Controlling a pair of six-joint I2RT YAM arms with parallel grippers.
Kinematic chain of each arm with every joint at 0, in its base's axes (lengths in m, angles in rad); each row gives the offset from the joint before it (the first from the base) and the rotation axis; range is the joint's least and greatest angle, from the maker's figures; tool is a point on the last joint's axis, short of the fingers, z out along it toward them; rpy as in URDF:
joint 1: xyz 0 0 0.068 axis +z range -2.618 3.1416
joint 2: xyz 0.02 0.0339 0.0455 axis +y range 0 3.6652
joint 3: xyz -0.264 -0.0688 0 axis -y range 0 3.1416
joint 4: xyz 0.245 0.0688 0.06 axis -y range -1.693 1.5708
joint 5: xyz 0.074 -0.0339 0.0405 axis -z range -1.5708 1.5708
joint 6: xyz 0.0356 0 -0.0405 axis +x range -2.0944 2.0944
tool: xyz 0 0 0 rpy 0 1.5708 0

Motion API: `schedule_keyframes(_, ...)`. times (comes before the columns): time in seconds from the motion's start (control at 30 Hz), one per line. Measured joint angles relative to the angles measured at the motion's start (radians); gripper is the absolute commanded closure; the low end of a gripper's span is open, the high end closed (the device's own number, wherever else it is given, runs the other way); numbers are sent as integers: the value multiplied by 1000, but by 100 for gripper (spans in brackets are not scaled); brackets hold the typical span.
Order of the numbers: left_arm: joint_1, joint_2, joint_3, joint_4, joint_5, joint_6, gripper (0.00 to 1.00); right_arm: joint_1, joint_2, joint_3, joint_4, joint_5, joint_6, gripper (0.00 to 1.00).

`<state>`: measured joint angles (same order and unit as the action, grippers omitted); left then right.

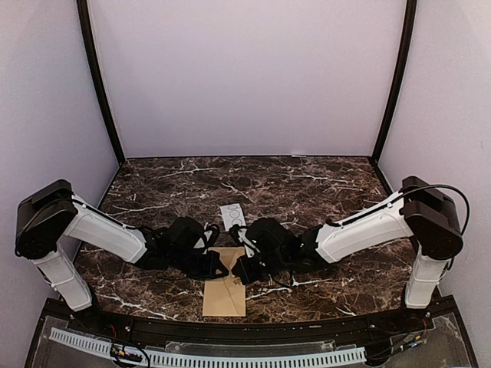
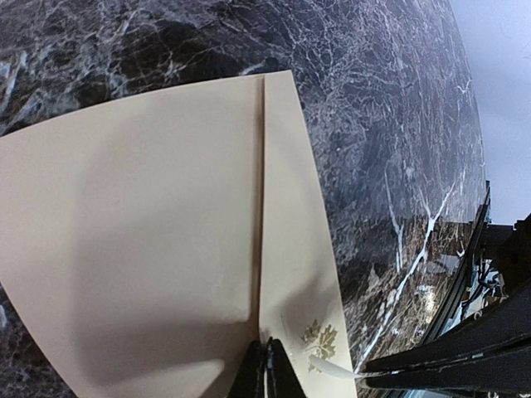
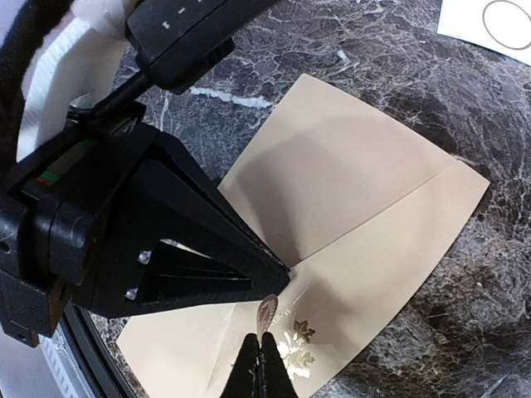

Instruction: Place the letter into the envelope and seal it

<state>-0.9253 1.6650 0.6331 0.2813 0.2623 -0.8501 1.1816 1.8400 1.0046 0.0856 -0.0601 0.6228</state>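
Note:
The tan envelope [image 1: 225, 295] lies flat on the marble, its flap folded down along a straight seam [image 2: 262, 207]. The letter is hidden. A thin seal sticker with a gold maple leaf [image 3: 297, 352] sits on the envelope [image 3: 357, 166] by the flap edge. My right gripper [image 3: 265, 348] is shut on the sticker's lifted edge [image 3: 267, 313], which shows as a pale curl [image 2: 332, 369] in the left wrist view. My left gripper [image 2: 265, 361] is shut, its tips resting on the envelope [image 2: 149, 249] at the seam, right beside the right gripper [image 2: 369, 371].
A small white sticker card with circles [image 1: 233, 215] lies just beyond the envelope, also in the right wrist view's top corner [image 3: 489, 21]. Both arms meet over the near middle of the table. The table's front rail [image 2: 465, 274] runs close by.

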Motion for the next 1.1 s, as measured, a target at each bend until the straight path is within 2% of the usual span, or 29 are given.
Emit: schedule_keyframes(1.1, 0, 3, 0, 6, 6, 0, 100, 23, 76, 32, -13, -18, 19, 100)
